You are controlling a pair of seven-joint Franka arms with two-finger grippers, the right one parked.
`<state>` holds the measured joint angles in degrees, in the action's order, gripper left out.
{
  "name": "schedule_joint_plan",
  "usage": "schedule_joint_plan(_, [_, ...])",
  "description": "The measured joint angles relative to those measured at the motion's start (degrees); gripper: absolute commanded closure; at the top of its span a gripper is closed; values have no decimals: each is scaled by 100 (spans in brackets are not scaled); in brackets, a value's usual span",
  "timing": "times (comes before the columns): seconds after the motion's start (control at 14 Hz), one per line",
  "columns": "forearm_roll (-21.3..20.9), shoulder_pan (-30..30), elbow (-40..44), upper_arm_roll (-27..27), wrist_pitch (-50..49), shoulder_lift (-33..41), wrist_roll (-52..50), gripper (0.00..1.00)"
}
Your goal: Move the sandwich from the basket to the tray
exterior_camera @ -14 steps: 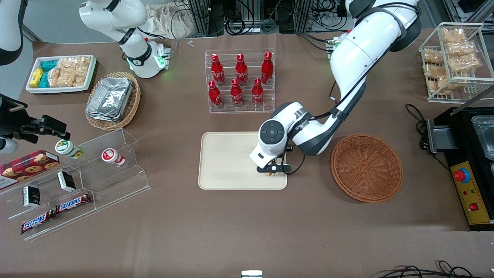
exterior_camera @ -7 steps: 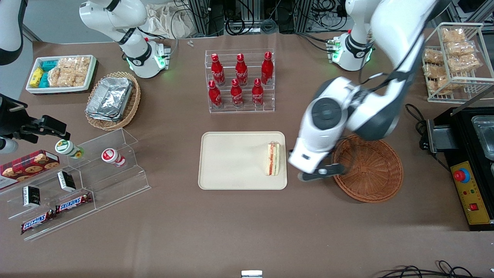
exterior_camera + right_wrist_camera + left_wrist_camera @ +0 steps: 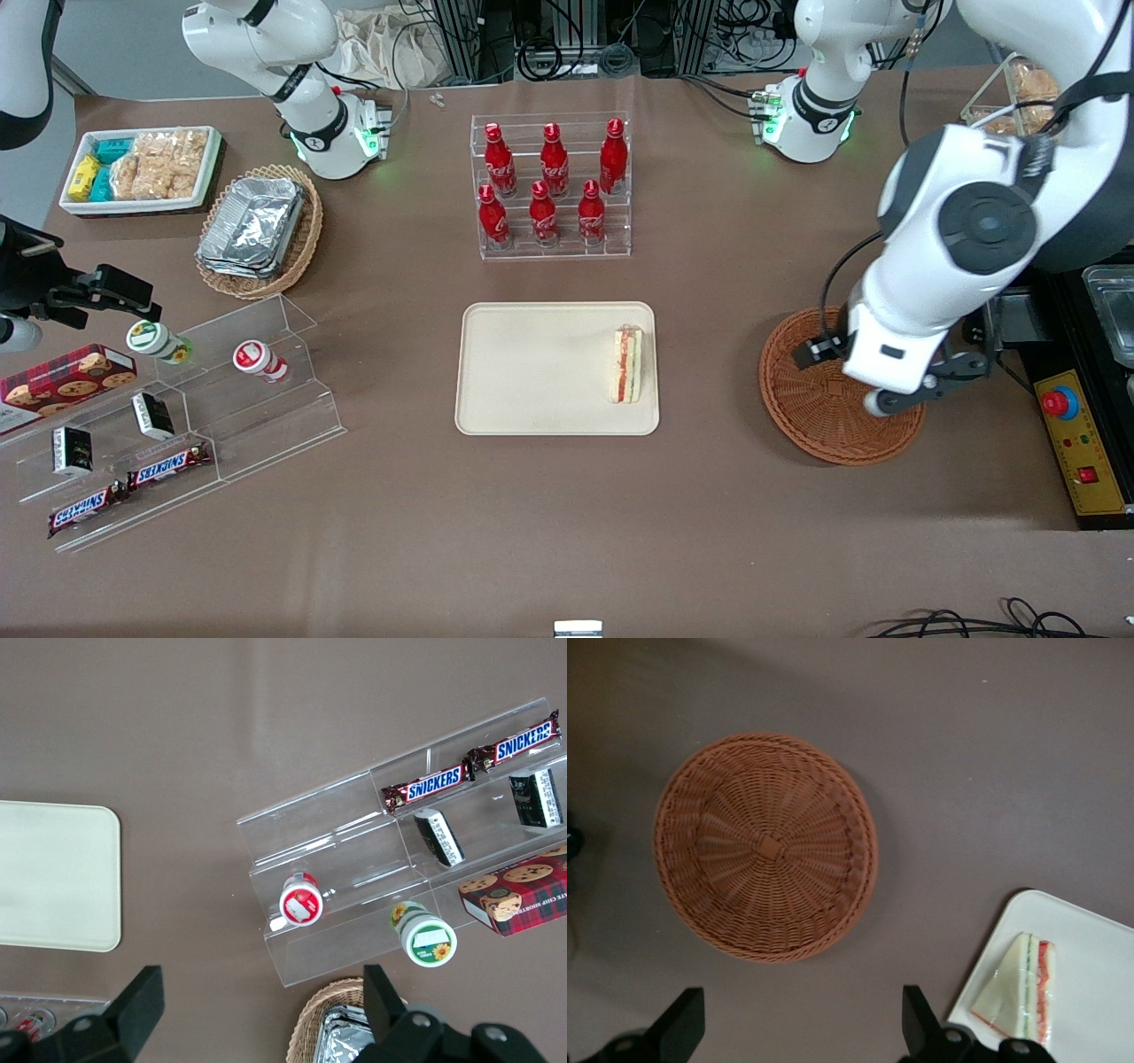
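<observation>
The sandwich [image 3: 627, 364] lies on the cream tray [image 3: 532, 368], at the tray's edge nearest the round reddish-brown basket [image 3: 815, 416]. The basket holds nothing. My left gripper [image 3: 886, 390] hangs high above the basket, over its side toward the working arm's end of the table. In the left wrist view the gripper [image 3: 799, 1028] is open and empty, its fingers [image 3: 682, 1028] wide apart above bare table. That view also shows the basket [image 3: 766, 846], the sandwich [image 3: 1023, 988] and a corner of the tray [image 3: 1090, 992].
An acrylic rack of red bottles [image 3: 549, 186] stands farther from the front camera than the tray. A black machine with a red button [image 3: 1081, 416] sits beside the basket. A wire rack of snack packets [image 3: 1036, 133], an oval basket of foil containers [image 3: 260, 232] and an acrylic snack shelf [image 3: 177, 416] are also here.
My left gripper let go of the sandwich on the tray, rose and swung away over the basket toward the working arm's end. The sandwich stays on the tray.
</observation>
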<state>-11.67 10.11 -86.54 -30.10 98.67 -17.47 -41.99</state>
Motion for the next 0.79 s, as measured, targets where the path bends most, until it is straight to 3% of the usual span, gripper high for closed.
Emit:
schedule_joint_plan(0.29, [1013,1068,-850,12,10,1040,1436,0])
schedule_joint_plan(0.5, [1240,1389,-1512,17,55,1701,1959,0])
schedule_joint_plan(0.79, [1432,1787,-1663,41,102,1764,2507,0])
